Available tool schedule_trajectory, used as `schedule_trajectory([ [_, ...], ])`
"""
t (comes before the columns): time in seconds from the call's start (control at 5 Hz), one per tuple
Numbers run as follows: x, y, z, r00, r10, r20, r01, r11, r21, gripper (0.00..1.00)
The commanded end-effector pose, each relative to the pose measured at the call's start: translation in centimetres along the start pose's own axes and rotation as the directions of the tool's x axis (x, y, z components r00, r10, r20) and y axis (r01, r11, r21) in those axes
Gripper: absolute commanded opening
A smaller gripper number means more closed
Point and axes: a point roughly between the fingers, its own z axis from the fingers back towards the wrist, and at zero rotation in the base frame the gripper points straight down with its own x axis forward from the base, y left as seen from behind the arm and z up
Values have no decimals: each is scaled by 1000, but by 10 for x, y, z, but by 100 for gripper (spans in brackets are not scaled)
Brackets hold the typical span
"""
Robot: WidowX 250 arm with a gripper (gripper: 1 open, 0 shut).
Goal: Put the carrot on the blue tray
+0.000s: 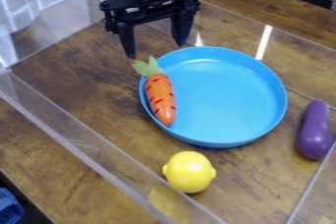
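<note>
The orange carrot [159,94] with a light green top lies along the left rim of the round blue tray [243,95], its leafy end poking over the rim toward the back left. My black gripper [155,39] hangs just behind and above the carrot's top, fingers spread wide apart and open, with nothing between them. One fingertip [129,47] is left of the carrot's leaves, the other near the tray's back rim.
A yellow lemon [190,172] sits in front of the tray. A purple eggplant [313,130] lies at the tray's right. Clear plastic walls [79,140] enclose the wooden work surface on the left and front.
</note>
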Motion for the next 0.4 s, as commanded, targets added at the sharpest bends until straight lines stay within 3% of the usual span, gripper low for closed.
schedule_trajectory([
  [0.0,13,1,16,999,18,44,-16,999,-45,100],
  [0.2,19,-7,3,997,64,53,-62,998,-34,100],
])
